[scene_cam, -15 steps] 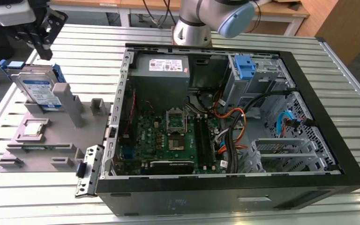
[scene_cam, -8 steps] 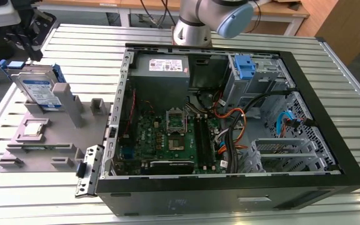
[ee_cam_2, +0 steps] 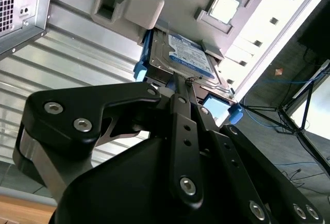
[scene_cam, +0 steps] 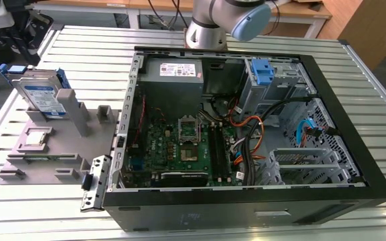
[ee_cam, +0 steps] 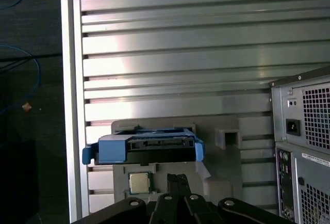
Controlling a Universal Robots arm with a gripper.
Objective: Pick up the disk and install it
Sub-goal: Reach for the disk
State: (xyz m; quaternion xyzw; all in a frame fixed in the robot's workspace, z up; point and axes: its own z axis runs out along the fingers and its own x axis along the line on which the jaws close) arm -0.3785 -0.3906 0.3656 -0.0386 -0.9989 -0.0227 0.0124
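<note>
Disk point(scene_cam: 40, 95) is standing upright in grey holder point(scene_cam: 52, 145), beside the open PC case point(scene_cam: 371, 170). Gripper point(ee_cam: 178, 178) is sitting clear of the holder, fingers closed, gripping nothing.

The blue-framed disk point(ee_cam: 147, 149) stands in a grey holder point(ee_cam: 216, 126).

The disk point(scene_cam: 40, 95) is seen stood on edge, tilted, on the grey holder point(scene_cam: 45, 150) at the exterior view's left; silver-grey body, white-and-blue label outward, blue carrier frame around it.
</note>
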